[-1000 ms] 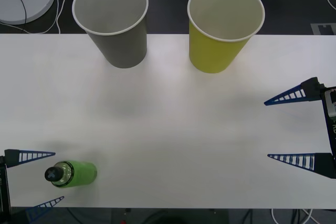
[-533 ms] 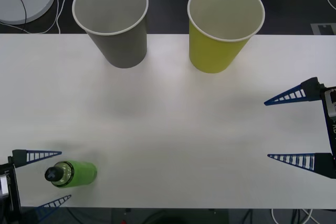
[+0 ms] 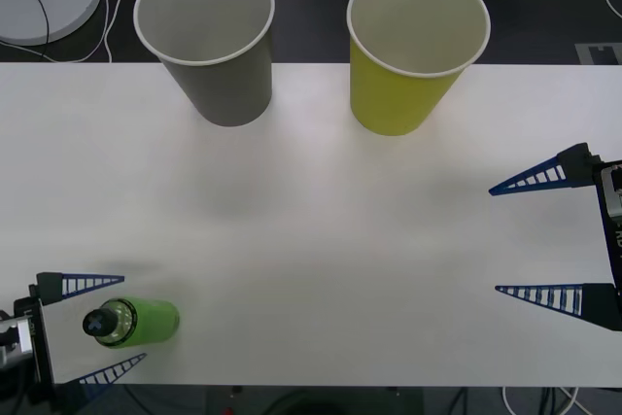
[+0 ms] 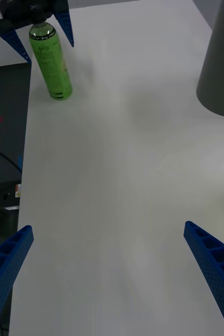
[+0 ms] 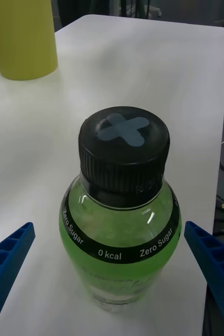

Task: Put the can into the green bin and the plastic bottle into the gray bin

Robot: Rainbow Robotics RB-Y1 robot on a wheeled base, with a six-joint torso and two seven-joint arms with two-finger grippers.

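So the plastic bottle (image 3: 132, 323) is standing upright at the near-left corner of the white table (image 3: 311, 230), cap up, by the left gripper (image 3: 105, 326), whose blue fingers are spread wide on either side of the bottle without touching it. The gray bin (image 3: 207, 38) and green bin (image 3: 413, 47) stand upright at the far edge, well apart from the bottle. The right gripper (image 3: 513, 238) just hangs over the right side of the table, fingers wide apart, holding nothing.

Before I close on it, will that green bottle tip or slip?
The bottle stands upright, narrow for its height, so a nudge near the cap could topple it. It looks full of liquid, so probably heavy for its size. Smooth curved plastic may slip; the left gripper straddles it.
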